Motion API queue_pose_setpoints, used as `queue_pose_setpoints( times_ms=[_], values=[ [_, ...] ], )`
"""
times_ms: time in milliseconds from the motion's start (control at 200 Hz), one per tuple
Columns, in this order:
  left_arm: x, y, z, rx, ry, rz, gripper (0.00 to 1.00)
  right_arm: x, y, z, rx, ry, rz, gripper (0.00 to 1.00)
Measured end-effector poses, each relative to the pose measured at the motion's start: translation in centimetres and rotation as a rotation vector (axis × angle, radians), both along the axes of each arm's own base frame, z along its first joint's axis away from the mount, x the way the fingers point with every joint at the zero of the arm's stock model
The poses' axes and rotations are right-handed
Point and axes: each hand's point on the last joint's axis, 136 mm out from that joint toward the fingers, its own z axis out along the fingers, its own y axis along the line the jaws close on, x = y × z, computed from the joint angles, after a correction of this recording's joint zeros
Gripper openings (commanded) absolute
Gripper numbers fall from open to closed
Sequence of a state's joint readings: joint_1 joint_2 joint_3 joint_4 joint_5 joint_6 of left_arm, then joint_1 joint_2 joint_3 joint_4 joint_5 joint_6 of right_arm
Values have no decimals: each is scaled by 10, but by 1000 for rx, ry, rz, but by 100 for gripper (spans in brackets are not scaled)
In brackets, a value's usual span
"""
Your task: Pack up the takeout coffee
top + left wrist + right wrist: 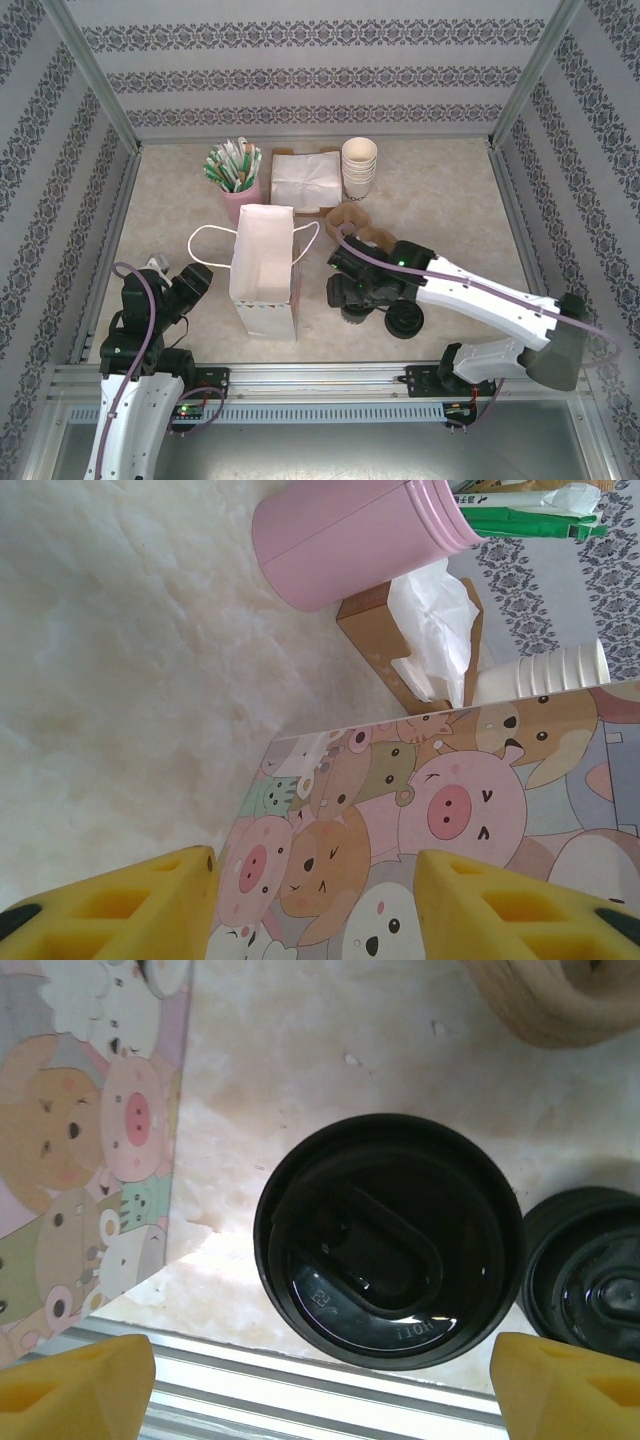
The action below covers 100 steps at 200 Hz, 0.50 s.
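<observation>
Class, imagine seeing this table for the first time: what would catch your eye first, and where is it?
The cartoon-animal paper bag draws the eye first, standing open mid-table. Just right of it, the right gripper hangs open over the black-lidded coffee cup, with another black lid beside it.

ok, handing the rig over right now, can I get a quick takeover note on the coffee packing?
Left hand: open, holding nothing, beside the cartoon-print paper bag.
Right hand: open, poised over the takeout coffee, not gripping it.
The coffee stands upright, lid on, to the right of the bag, next to a loose black lid.
Done: bag upright, mouth open; coffee not yet in it.
Left: grip the coffee, lift it, lower it into the bag.
</observation>
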<state>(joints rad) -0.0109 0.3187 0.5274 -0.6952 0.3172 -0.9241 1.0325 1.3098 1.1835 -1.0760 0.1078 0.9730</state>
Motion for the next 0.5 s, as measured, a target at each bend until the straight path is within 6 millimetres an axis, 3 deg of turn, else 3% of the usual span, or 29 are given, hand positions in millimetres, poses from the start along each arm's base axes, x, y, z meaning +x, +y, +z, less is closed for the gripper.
queue_pose_setpoints(
  times_ms=[150, 500],
  values=[
    [0, 0, 0, 1, 0, 1, 55, 4, -8, -14, -95, 15, -87, 89],
    [0, 1, 1, 4, -9, 6, 55, 8, -12, -21, -136, 2, -153, 89]
  ],
)
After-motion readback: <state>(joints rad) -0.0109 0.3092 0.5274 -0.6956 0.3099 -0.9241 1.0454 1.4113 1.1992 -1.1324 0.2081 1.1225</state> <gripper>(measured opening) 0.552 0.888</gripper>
